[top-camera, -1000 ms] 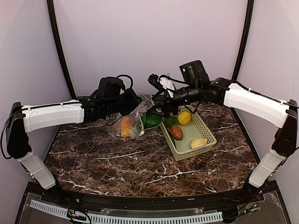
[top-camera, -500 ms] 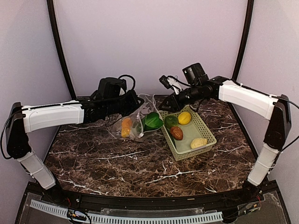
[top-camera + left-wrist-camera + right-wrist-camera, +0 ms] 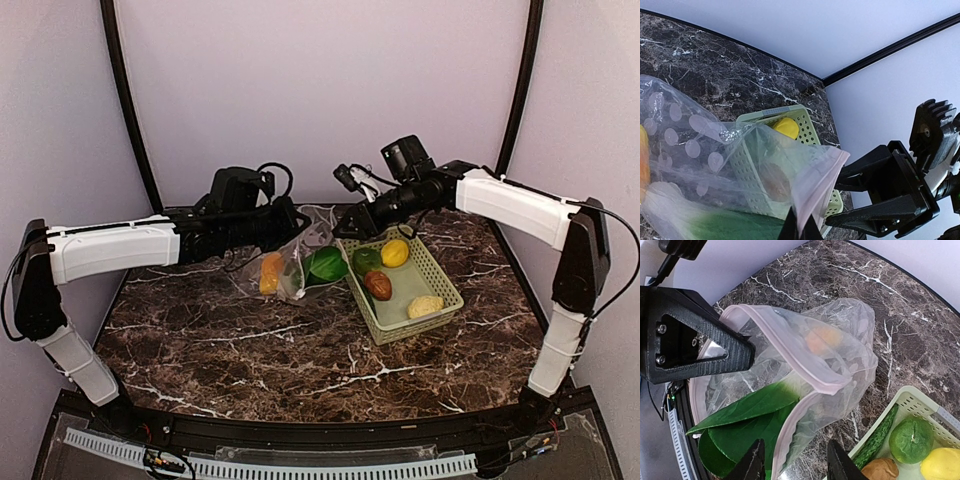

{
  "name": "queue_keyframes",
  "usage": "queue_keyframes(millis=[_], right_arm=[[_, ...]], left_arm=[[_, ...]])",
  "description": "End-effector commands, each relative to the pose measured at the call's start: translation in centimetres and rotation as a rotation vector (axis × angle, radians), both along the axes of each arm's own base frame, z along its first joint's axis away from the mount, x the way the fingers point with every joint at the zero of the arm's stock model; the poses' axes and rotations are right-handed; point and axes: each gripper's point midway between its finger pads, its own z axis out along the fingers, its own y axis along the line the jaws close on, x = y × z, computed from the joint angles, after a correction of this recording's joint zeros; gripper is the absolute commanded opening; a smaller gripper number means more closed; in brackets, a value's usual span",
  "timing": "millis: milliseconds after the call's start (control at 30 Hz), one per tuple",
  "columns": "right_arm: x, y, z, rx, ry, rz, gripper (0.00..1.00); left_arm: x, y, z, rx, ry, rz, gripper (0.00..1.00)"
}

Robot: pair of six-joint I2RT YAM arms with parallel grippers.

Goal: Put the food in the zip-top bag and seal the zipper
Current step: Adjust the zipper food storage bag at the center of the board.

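Note:
My left gripper [image 3: 290, 222] is shut on the pink zipper strip [image 3: 815, 185] of the clear spotted zip-top bag [image 3: 293, 262] and holds its mouth up; its fingertips [image 3: 790, 227] pinch the strip. An orange-yellow piece [image 3: 269, 272] is inside the bag. The green bok choy [image 3: 325, 265] lies in the bag's mouth, its leaves [image 3: 750, 415] sticking out. My right gripper [image 3: 347, 228] is open and empty, just above the mouth [image 3: 796, 465]. The lemon [image 3: 395, 253], green pepper [image 3: 366, 259], red-brown piece [image 3: 378, 285] and pale yellow piece [image 3: 425, 306] lie in the basket.
The light green lattice basket [image 3: 440, 272] stands right of the bag on the marble table [image 3: 250, 350], with a thin green cucumber [image 3: 877, 437] along its near wall. The two grippers are close together above the bag. Purple walls close the back.
My right gripper has partly closed, still empty, and has moved lower. My left gripper still holds the bag.

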Motion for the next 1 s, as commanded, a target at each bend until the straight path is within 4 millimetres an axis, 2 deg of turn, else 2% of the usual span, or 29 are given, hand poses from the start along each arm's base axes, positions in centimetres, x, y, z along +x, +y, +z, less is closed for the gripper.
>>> queue_keyframes(millis=[0,233,300,333,367,433,467,533,567,600,633,667,700,733,800,867,933,967], right_arm=[[0.3,0.0,-2.0,-0.039,0.044,-0.019,0.4],[0.0,-0.4,-3.3,-0.083,0.084,-0.029,0.42],[0.0,-0.8,-3.7,-0.105,0.084,-0.044,0.4],[-0.2,-1.0,-3.9,-0.112,0.09,-0.045,0.36],[-0.3,-1.1,-4.0,-0.116,0.093,-0.046,0.27],[-0.6,-1.1,-3.6,-0.112,0.1,-0.038,0.04],[-0.7,-1.0,-3.2,-0.105,0.105,-0.032,0.0],[-0.7,-0.4,-1.0,-0.062,0.121,0.0,0.0],[-0.9,0.1,1.1,-0.018,0.123,0.031,0.0],[-0.7,0.5,3.2,0.015,0.112,0.047,0.0],[-0.6,0.8,5.1,0.044,0.084,0.055,0.0],[-0.1,0.9,6.5,0.062,0.048,0.051,0.0],[0.4,1.0,7.1,0.069,0.02,0.038,0.0],[1.0,1.2,7.4,0.075,0.008,0.033,0.0],[0.9,1.6,8.2,0.112,0.039,0.076,0.0],[0.9,1.7,8.4,0.127,0.029,0.083,0.0],[1.0,2.0,8.3,0.12,0.033,0.082,0.0],[1.2,2.0,9.0,0.128,0.02,0.082,0.0]], left_arm=[[-0.5,0.4,2.8,-0.022,-0.051,-0.018,0.01],[-0.4,1.2,2.4,0.016,-0.056,0.008,0.01],[-0.4,1.5,2.2,0.027,-0.058,0.018,0.01],[-0.4,1.6,2.0,0.034,-0.058,0.022,0.01],[-0.3,1.8,1.9,0.04,-0.059,0.03,0.01],[-0.3,2.0,1.6,0.054,-0.063,0.037,0.01],[-0.3,2.1,1.5,0.066,-0.066,0.036,0.01],[-0.2,2.2,1.2,0.11,-0.076,0.025,0.01],[0.0,2.2,1.9,0.152,-0.113,0.011,0.01],[-0.1,2.6,0.4,0.235,-0.078,-0.001,0.01],[0.4,2.8,1.7,0.298,-0.13,-0.004,0.01],[0.3,3.4,0.1,0.391,-0.096,-0.016,0.01],[0.9,3.9,0.3,0.456,-0.121,-0.004,0.01],[0.7,4.9,-0.5,0.518,-0.096,0.009,0.01],[0.6,5.0,0.6,0.506,-0.09,-0.015,0.01],[0.1,4.8,4.6,0.428,-0.171,-0.031,0.01],[-0.4,5.5,8.9,0.341,-0.262,0.005,0.01],[-1.0,6.3,11.2,0.301,-0.304,0.023,0.01]])
